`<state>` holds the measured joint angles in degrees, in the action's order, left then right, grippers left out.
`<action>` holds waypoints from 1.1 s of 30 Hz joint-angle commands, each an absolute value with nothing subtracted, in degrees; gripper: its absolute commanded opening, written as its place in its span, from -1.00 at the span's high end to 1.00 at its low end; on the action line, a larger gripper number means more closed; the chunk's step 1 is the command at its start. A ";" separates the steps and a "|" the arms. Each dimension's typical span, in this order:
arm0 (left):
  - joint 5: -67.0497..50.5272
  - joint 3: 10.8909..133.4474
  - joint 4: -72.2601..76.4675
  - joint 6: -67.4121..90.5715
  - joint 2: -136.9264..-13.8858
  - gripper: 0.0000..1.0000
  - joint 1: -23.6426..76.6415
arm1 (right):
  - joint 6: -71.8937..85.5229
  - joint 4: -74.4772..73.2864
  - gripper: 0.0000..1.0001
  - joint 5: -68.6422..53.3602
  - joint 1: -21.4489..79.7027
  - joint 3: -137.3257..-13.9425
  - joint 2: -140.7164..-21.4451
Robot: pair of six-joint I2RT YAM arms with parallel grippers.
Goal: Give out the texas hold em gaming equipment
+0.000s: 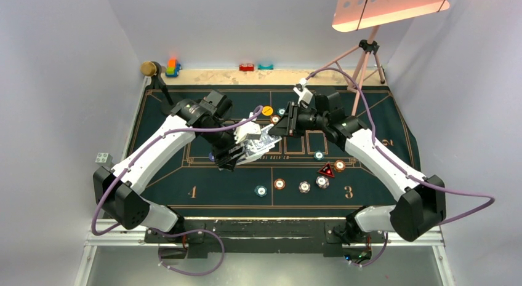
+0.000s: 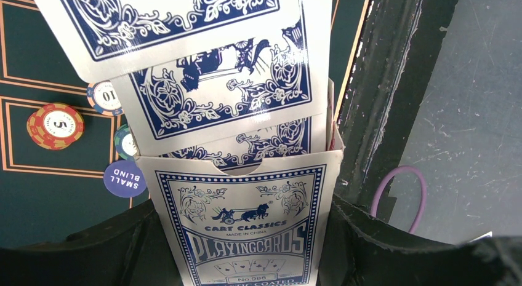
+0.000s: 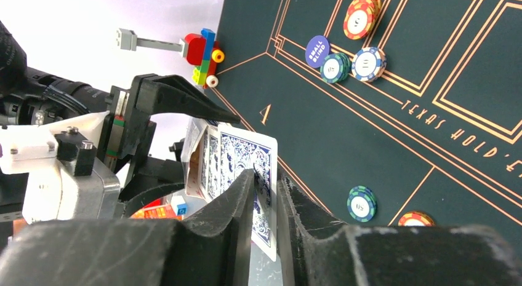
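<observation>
The card box (image 2: 246,230), blue and white and printed "Playing Cards", is open at its flap end. Several blue-backed playing cards (image 2: 228,83) stick out of its mouth in a staggered fan. The left hand (image 2: 246,267) is clamped on the box, a finger against each side wall, with the mouth pointing away from the wrist.

The outermost card (image 3: 263,175) is drawn furthest from the box. It stands on edge, between the closing fingers of the right hand (image 3: 266,190). Whether its far end still touches the box cannot be told.

Both arms reach forward and bend inward, so the two hands meet tip to tip above the middle of the dark green mat (image 1: 381,194) on the counter (image 1: 215,77). The left wrist is rolled, so the box lies slanted.

Beyond the left hand's fingertips, partly under the fanned cards, lie four things:
- an orange chip (image 2: 55,126) marked 5
- a white-and-blue chip (image 2: 104,96) marked 10
- a teal chip (image 2: 126,143)
- a round "Small Blind" disc (image 2: 125,178)

The yellow button (image 1: 267,111) lies just beside the meeting hands, on their far side. Back toward the right arm's base, well apart from the hand, the red triangular marker (image 1: 326,170) lies among loose chips (image 1: 304,186).
</observation>
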<state>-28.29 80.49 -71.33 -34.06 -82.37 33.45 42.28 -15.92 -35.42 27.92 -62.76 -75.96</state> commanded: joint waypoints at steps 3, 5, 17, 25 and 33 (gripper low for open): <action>-30.56 81.39 -70.38 -34.12 -80.18 1.00 33.56 | 39.92 -17.56 0.69 -32.72 27.25 -66.25 -73.63; -30.63 81.33 -70.44 -34.15 -80.22 1.00 33.54 | 39.89 -17.77 0.72 -32.87 27.20 -66.54 -73.58; -31.48 79.94 -69.38 -33.32 -79.86 1.00 33.54 | 44.71 -13.16 0.92 -39.59 25.61 -67.59 -72.18; -31.98 79.23 -68.73 -33.05 -79.29 1.00 33.50 | 52.21 -4.20 0.96 -45.89 24.13 -66.84 -71.81; -32.38 78.58 -70.83 -33.05 -77.85 1.00 33.49 | 50.98 -3.92 1.00 -45.21 21.05 -76.87 -80.53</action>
